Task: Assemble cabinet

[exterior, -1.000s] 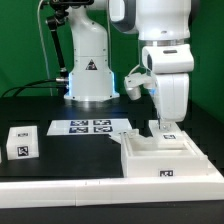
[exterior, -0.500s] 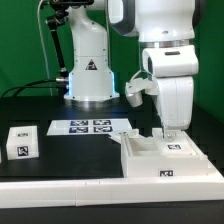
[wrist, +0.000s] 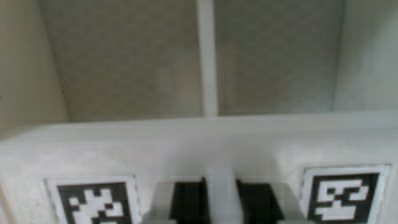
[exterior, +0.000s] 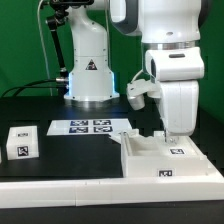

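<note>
The white cabinet body, an open tray-like box with a tag on its front, lies at the exterior view's right near the table's front edge. My gripper hangs over its far right part, shut on a white tagged cabinet piece held in the body. In the wrist view the dark fingers pinch this piece between its two tags, with the gripper at its middle. Beyond it shows the body's inside with a thin white divider.
A small white tagged block stands at the exterior view's left. The marker board lies flat between it and the cabinet body. The white robot base with a warning sticker stands behind, with cables at its left.
My gripper has moved toward the exterior view's right and a little lower, carrying the tagged piece along into the cabinet body. The body and the small block have not moved.
</note>
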